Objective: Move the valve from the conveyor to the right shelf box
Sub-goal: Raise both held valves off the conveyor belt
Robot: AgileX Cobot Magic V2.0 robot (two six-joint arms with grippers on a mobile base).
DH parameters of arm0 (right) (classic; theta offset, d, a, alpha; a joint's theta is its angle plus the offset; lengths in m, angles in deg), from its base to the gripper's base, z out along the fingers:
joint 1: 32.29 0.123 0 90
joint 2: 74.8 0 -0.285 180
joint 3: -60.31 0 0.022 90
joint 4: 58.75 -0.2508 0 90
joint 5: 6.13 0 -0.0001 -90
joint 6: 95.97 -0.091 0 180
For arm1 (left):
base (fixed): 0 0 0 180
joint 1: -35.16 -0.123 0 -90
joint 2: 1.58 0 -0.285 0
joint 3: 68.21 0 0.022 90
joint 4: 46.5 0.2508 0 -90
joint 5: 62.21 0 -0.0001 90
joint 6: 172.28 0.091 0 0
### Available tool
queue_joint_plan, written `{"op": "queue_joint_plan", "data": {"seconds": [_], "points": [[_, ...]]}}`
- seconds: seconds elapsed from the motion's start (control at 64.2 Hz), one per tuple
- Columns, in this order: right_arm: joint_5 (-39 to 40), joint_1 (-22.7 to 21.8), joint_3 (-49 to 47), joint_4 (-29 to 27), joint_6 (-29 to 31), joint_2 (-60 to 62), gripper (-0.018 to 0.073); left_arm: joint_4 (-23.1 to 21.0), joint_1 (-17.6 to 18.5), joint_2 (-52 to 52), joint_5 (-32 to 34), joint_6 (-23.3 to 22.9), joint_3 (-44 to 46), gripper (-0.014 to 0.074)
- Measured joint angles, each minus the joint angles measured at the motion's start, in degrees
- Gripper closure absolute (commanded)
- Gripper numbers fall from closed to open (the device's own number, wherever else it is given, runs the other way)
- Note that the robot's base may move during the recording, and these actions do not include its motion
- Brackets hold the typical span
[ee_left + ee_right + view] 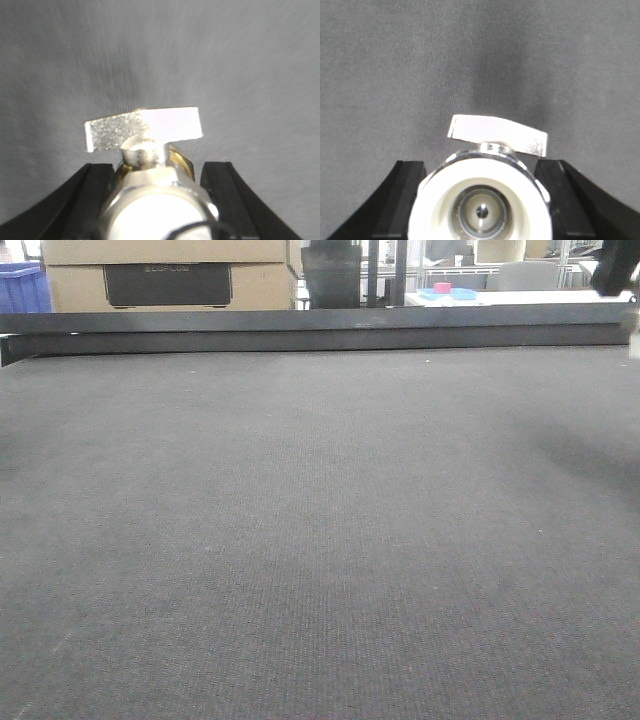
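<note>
Firstly, conveyor (320,540): a wide dark grey belt with a woven texture. It fills the front view and forms the background of both wrist views.
Rail (320,328): a long black bar along the belt's far edge.
Left gripper (156,170): closed on the left valve (150,185), with a black finger (85,200) against each side of the body.
Left valve, look: a shiny silver body with faceted nut edges and a short stem rising to a flat silver handle (145,130) set crosswise. A brass-coloured part shows at its right shoulder, and a pale round end faces the camera.
Right gripper (481,167): clamped on the right valve (480,200), with black fingers (402,200) on both flanks.
Right valve, look: a white plastic cap with a dark centre hole faces the camera, ringed by a polished silver rim. A flat silver handle (497,134) sits above it, slightly tilted.
Position: each valve sits between its gripper's fingers with the belt behind it. Height above the belt cannot be told.
Background: cardboard boxes (170,270) and a blue crate (22,288) stand beyond the rail.
</note>
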Motion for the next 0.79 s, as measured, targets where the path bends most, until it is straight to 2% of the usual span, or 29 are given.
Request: {"op": "queue_joint_plan", "data": {"seconds": [0.389, 0.794], "points": [[-5.51, 0.0, -8.5, 0.0, 0.0, 1.71, 0.0712, 0.0, 2.63, 4.58, -0.73, -2.39, 8.89, 0.0708], [-5.12, 0.0, -10.84, 0.0, 0.0, 1.82, 0.0712, 1.63, 3.0, 5.42, -1.39, -3.05, 10.45, 0.0708]]}}
